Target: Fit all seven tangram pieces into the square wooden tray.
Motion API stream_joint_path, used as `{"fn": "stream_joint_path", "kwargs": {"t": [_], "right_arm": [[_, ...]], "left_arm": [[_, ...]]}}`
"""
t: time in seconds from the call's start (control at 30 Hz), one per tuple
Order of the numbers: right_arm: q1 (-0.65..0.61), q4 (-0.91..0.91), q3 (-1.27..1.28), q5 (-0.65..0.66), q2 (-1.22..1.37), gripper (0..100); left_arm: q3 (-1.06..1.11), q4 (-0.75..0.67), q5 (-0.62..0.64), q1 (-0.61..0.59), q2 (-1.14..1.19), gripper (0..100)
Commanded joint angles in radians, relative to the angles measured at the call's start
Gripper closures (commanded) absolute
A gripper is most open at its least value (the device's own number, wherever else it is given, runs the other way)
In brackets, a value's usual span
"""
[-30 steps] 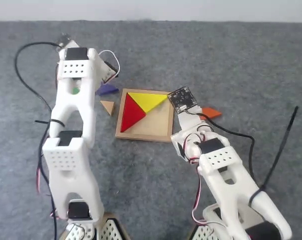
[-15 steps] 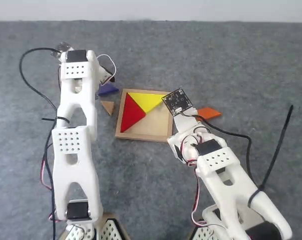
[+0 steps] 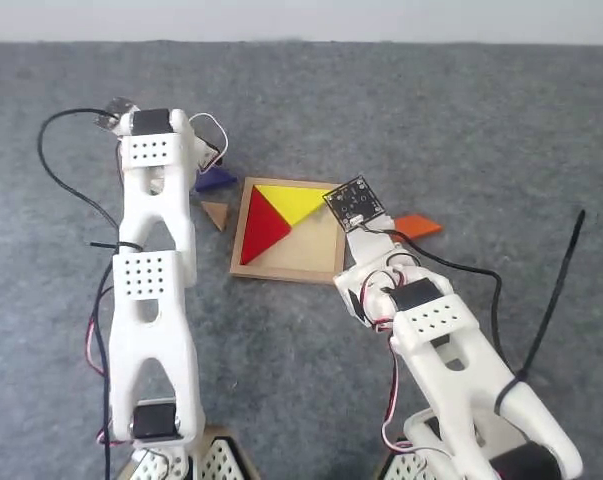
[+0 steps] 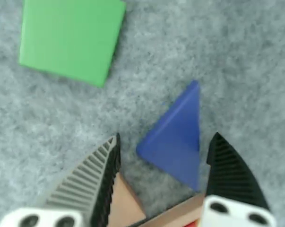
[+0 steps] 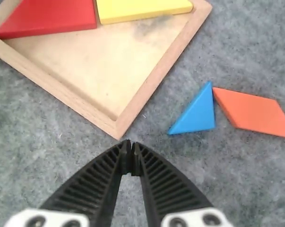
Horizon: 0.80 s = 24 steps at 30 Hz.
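The square wooden tray [image 3: 316, 262] holds a red triangle [image 3: 264, 228] and a yellow triangle [image 3: 293, 200]. To its left lie a dark blue triangle [image 3: 216, 180] and a small tan triangle [image 3: 215, 213]. My left gripper [image 4: 166, 138] is open, its fingers on either side of the blue triangle [image 4: 175, 139], with a green square [image 4: 71, 40] beyond it. My right gripper [image 5: 128, 144] is shut on nothing, just off the tray's corner [image 5: 117, 128]. A light blue triangle [image 5: 196, 113] and an orange parallelogram [image 5: 253, 113] lie right of the tray.
The tan triangle [image 4: 123, 203] and a tray corner [image 4: 180, 215] lie close under my left gripper. The left arm [image 3: 156, 200] stretches over the grey felt left of the tray. Cables trail beside both arms. Felt in front of the tray is bare.
The left arm has come down and its wrist moved a little toward the front. The right wrist shifted slightly left over the tray's right edge, then held still.
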Motion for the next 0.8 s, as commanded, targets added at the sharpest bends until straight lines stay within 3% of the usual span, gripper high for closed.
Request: {"fn": "stream_joint_path", "kwargs": {"t": [0.0, 0.77], "right_arm": [[-0.010, -0.013, -0.006, 0.015, -0.013, 98.9], [-0.013, -0.013, -0.006, 0.015, -0.013, 98.9]], "left_arm": [[-0.050, 0.017, 0.011, -0.008, -0.011, 71], [-0.044, -0.052, 0.011, 0.023, -0.008, 75]]}}
